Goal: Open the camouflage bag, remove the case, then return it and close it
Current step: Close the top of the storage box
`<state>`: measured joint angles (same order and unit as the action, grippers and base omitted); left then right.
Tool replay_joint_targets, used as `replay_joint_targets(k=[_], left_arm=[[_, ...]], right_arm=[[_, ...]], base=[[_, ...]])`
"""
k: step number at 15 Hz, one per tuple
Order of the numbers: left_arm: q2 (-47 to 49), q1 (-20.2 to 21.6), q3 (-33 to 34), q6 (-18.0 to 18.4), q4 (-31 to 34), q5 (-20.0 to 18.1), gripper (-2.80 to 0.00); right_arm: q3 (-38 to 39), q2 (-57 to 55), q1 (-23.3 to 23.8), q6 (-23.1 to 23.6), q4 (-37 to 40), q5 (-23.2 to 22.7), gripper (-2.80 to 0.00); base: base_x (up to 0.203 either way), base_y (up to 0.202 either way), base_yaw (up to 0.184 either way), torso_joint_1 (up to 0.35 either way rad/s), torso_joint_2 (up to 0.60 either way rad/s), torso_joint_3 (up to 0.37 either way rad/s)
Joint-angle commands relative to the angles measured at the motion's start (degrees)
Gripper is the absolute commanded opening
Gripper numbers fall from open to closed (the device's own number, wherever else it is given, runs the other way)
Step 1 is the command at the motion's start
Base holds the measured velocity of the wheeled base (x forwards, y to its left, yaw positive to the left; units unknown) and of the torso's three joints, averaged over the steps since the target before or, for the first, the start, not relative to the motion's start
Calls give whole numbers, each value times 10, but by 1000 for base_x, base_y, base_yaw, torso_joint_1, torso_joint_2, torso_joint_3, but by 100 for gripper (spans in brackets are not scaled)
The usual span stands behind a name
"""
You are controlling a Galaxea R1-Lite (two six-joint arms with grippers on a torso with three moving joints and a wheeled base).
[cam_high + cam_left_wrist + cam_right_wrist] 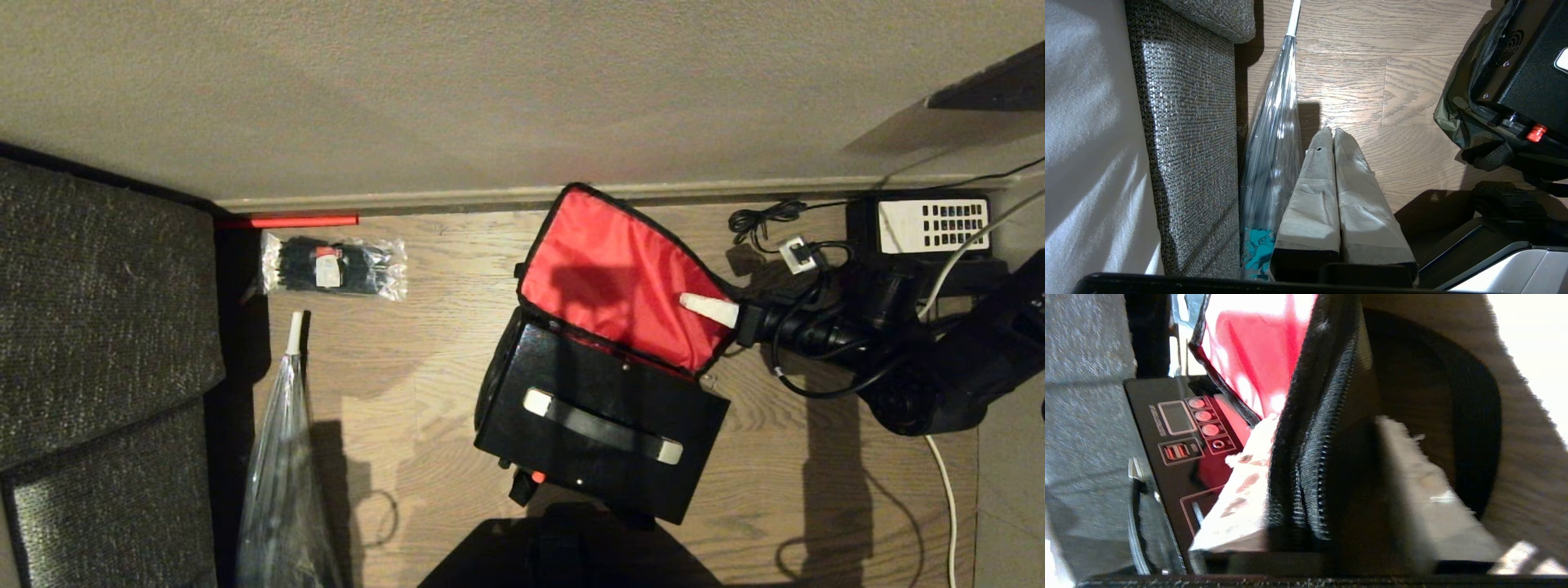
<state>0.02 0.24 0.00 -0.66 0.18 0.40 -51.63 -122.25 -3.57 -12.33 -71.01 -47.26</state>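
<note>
Two grippers are on record; only one is at work. Far left in the head view stands a grey woven sofa (pixel 98 343), with a clear plastic umbrella lying by it and a clear packet of black cable ties (pixel 333 266) near the skirting. The left gripper (pixel 1333 134) is parked high beside that sofa, outside the head view, its padded fingers pressed together on nothing.

Centre floor holds the camouflage bag (pixel 498 384), its lid (pixel 612 273) thrown back towards the wall, red lining uppermost. A black case (pixel 604 425) with a handle fills the bag's mouth and has not been lifted out. To the right, the right gripper (pixel 709 309) reaches in from the side, one pale finger lying across the red lining. The right wrist view shows its pads on either side of the zippered lid edge (pixel 1310 465), so the jaws appear clamped on that edge.

Judgement: the opening step is essentially complete and the removal has not begun. Next, the lid must be let go so that it stays back, then the case's handle must be gripped squarely and drawn upward clear of the soft walls.

Flooring is pale wood plank, meeting a plain wall at a skirting. A black and white device (pixel 927 224) and trailing cables (pixel 767 220) lie at the far right, close to the working arm; snagging is a possible risk.
</note>
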Motion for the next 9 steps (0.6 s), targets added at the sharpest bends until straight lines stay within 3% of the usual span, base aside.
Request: replay_joint_targets(k=[1,5,9], left_arm=[[-1,0,2,0,0,0,-280],[-1,0,2,0,0,0,-280],[-1,0,2,0,0,0,-280]], right_arm=[[15,4,1,1,-26,-10,-280],[103,60,19,31,-69,-125,-280],[196,100,23,183,-72,-206,-280]], base=[[0,0,0,0,0,0],[0,0,0,0,0,0],[0,0,0,0,0,0]])
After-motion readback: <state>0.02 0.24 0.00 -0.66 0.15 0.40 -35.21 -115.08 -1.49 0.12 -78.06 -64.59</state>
